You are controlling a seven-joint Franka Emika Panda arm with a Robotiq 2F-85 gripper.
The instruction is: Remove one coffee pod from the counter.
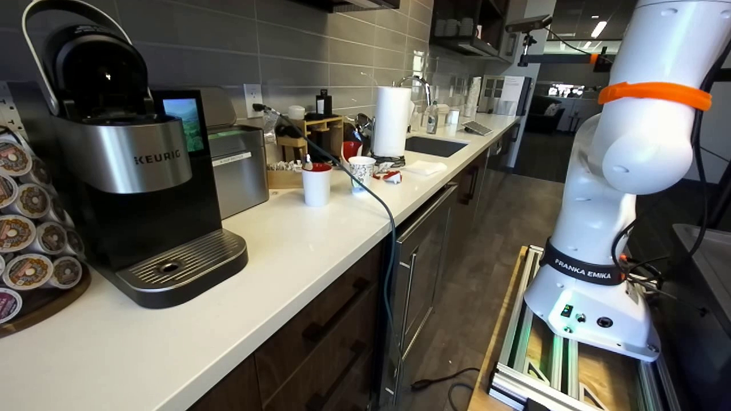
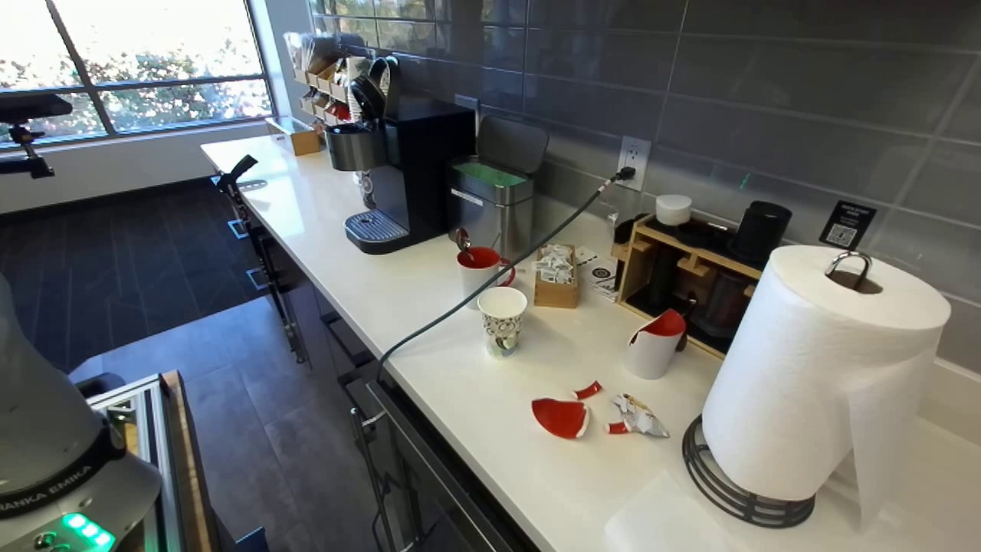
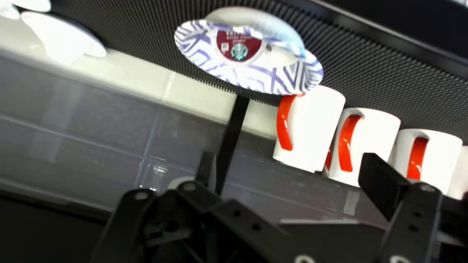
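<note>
The off-white counter (image 1: 291, 251) runs along the tiled wall and shows in both exterior views (image 2: 475, 399). I see no loose coffee pod on it there. In the wrist view a round coffee pod (image 3: 239, 45) with a maroon and white top lies on a dark ribbed surface. Many brown-gold pods (image 1: 31, 234) stand stacked in a rack beside the coffee maker. My gripper (image 3: 292, 177) is open, its fingers wide apart with nothing held between them, away from the pod. The gripper is outside both exterior views.
White mugs with red handles (image 3: 309, 128) stand beside the pod. On the counter are a coffee maker (image 1: 137, 160), a white cup (image 1: 317, 186), a paper cup (image 2: 502, 333), a broken mug (image 2: 651, 353), red-white shards (image 2: 561, 418) and a towel roll (image 2: 820, 368). A cable (image 1: 392, 251) crosses the counter.
</note>
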